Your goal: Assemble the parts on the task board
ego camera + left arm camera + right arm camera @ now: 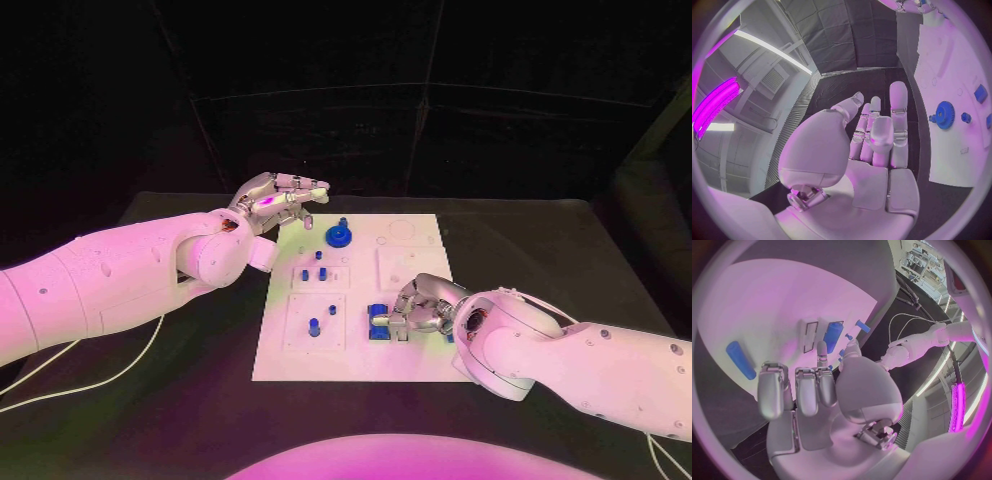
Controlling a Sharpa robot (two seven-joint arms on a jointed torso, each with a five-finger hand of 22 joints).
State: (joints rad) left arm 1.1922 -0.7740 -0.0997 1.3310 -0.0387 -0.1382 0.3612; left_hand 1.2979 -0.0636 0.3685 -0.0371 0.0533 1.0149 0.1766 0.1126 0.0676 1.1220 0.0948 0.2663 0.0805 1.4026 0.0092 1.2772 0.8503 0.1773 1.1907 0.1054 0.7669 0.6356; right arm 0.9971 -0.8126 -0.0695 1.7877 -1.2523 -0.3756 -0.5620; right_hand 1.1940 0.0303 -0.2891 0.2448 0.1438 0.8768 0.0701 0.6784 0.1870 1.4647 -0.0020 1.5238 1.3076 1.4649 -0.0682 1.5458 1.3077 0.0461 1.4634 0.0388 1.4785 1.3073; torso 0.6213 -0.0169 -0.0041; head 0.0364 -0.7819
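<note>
The white task board [411, 365] lies mid-table. A blue gear [338, 236] stands near its far edge, small blue pegs [320, 272] sit mid-board, and another peg [315, 325] is nearer me. My left hand [277, 203] hovers above the board's far left corner with fingers spread and nothing in it; the left wrist view shows its bare palm [861, 165] beside the gear [944, 115]. My right hand [418, 308] reaches over the board's near right part, its fingers bent down by a cluster of blue parts [379, 322]. Its palm [817, 405] holds nothing, with a long blue part [739, 360] beyond.
Black table [173, 400] surrounds the board on all sides. A white cable [87, 375] trails across the table under my left arm. One of the board's right recesses [404, 262] holds a blue part.
</note>
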